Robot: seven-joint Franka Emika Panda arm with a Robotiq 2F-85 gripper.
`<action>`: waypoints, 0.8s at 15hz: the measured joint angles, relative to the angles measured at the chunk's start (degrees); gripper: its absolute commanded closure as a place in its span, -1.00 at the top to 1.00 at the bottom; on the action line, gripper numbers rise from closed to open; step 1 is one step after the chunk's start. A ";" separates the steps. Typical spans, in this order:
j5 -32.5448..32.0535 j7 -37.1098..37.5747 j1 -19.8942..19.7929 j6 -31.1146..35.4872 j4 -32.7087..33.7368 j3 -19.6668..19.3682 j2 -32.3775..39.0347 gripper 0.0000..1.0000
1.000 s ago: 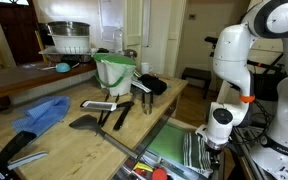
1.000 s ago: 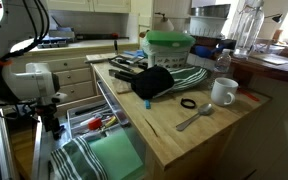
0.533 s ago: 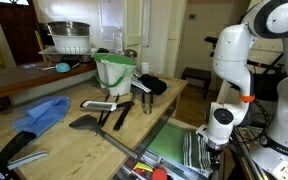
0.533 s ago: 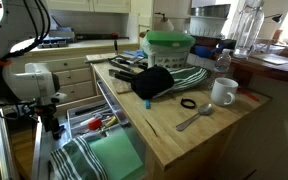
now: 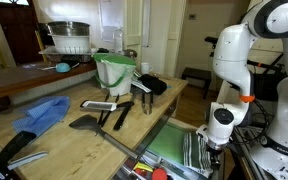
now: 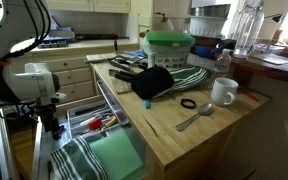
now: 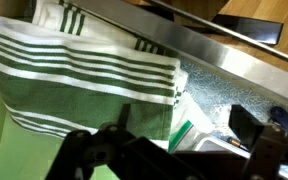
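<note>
My gripper (image 7: 164,140) is open and hangs low over an open drawer, its two dark fingers spread wide. A green-and-white striped towel (image 7: 84,70) lies folded under it, with a clear plastic bag (image 7: 191,128) beside the towel's edge between the fingers. The fingers hold nothing. In both exterior views the gripper (image 5: 215,146) (image 6: 50,126) sits at the drawer's outer end, above the green towels (image 5: 176,148) (image 6: 102,157). The drawer's metal edge (image 7: 219,62) runs across the wrist view.
The wooden counter (image 5: 74,140) holds a blue cloth (image 5: 42,113), black spatulas (image 5: 96,121), a white bin with a green lid (image 5: 114,70) and a dark cloth (image 6: 154,82). A white mug (image 6: 222,92) and a spoon (image 6: 194,118) lie near the counter's edge. Red-handled tools (image 6: 92,123) lie in the drawer.
</note>
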 measured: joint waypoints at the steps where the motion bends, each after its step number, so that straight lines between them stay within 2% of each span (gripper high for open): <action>1: -0.11 0.11 0.00 0.00 0.00 0.00 0.00 1.00; 12: -1.11 1.28 0.00 0.00 0.00 0.00 0.00 1.00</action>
